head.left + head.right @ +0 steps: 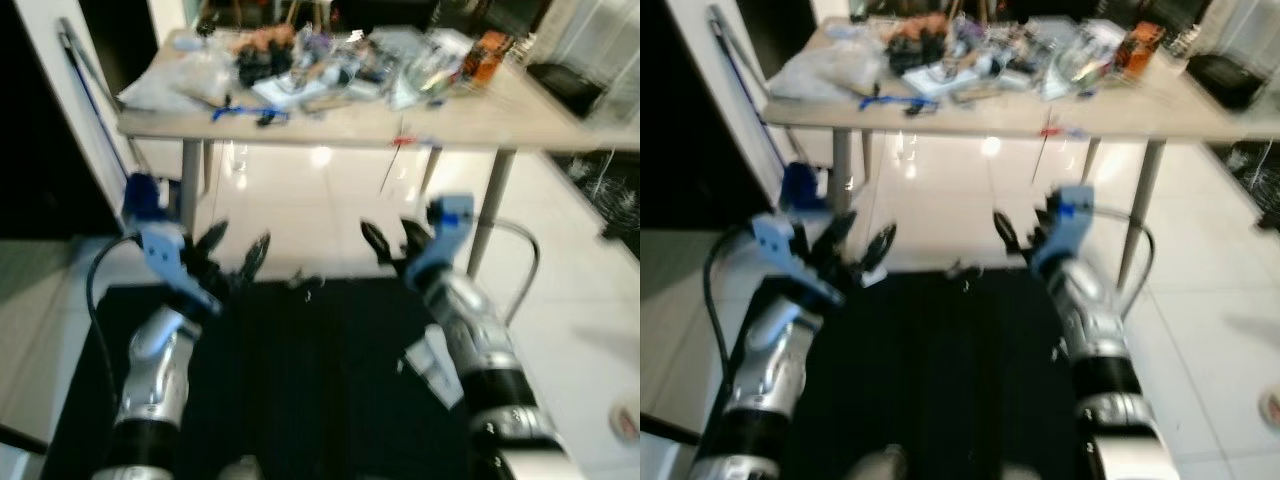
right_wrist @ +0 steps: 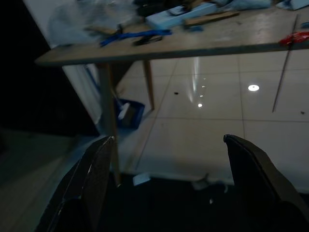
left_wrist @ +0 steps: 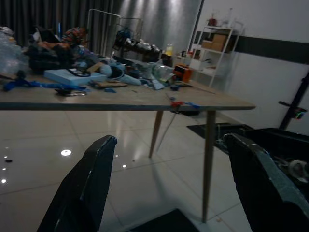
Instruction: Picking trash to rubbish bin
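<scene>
Both arms reach forward over a black mat [image 1: 310, 380] on the floor. My left gripper [image 1: 238, 250] is open and holds nothing; in its wrist view its fingers [image 3: 89, 186] stand wide apart, facing the table. My right gripper [image 1: 390, 240] is also open and holds nothing. Small pale scraps [image 1: 303, 281] lie on the tiles at the mat's far edge, between the two grippers and just ahead of them. The right wrist view shows these scraps [image 2: 141, 179] between its fingers [image 2: 94, 183], below the table. The eye views are blurred.
A wooden table [image 1: 480, 125] piled with clutter [image 1: 330, 65] stands ahead on thin legs [image 1: 488, 205]. A blue object [image 2: 128, 113] sits on the floor by the left leg. White glossy tiles [image 1: 320, 200] lie under the table. A black container [image 3: 282, 145] stands to the right.
</scene>
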You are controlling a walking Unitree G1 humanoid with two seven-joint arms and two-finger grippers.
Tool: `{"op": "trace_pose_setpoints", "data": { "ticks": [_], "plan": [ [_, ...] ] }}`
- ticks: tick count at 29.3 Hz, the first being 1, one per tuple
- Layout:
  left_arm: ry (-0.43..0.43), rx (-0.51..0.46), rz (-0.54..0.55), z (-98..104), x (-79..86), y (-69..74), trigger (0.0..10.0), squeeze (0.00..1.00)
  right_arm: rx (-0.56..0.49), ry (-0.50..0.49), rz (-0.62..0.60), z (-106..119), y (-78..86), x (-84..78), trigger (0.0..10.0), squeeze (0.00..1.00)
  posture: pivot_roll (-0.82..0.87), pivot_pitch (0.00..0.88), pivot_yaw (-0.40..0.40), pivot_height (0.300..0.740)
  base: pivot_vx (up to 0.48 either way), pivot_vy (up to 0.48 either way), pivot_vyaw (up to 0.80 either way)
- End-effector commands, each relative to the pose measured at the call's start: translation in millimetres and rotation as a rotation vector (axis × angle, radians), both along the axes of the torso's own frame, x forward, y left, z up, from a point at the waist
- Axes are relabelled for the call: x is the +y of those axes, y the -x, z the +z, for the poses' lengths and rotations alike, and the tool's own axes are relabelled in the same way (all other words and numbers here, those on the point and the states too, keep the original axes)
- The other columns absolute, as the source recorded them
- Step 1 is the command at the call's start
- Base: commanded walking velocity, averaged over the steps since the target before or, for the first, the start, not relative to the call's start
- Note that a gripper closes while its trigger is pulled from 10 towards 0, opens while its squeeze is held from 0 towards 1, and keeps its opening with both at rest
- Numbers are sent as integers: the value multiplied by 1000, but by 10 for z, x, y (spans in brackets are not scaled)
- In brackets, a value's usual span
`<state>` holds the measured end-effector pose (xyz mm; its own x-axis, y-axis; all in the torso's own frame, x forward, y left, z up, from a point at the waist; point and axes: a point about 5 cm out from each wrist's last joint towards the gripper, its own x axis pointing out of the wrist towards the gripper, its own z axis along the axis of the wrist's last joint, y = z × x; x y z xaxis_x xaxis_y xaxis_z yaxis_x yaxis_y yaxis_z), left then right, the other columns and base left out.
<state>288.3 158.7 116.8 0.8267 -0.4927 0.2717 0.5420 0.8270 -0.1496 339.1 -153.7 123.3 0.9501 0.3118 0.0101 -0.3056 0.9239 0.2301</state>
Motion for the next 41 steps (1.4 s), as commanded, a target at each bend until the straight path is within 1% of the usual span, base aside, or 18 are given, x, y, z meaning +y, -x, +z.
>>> {"op": "trace_pose_setpoints", "data": {
  "ticks": [1, 32, 41],
  "plan": [
    [-2, 14, -15, -38, -32, 5, 10000, 0, 15, 4, -12, -33, 10, -53, 10000, 0, 38, 0, -46, 740, 386, 0, 0],
    [-4, 11, -32, -55, -33, 4, 10000, 0, 25, -11, -7, -48, 9, -51, 10000, 0, 37, 0, -47, 740, 385, 0, 0],
    [-4, 2, -44, -46, -35, 11, 10000, 0, 51, 21, -44, -94, -6, -120, 10000, 0, 38, 0, -45, 740, 380, 0, 0]
  ]
}}
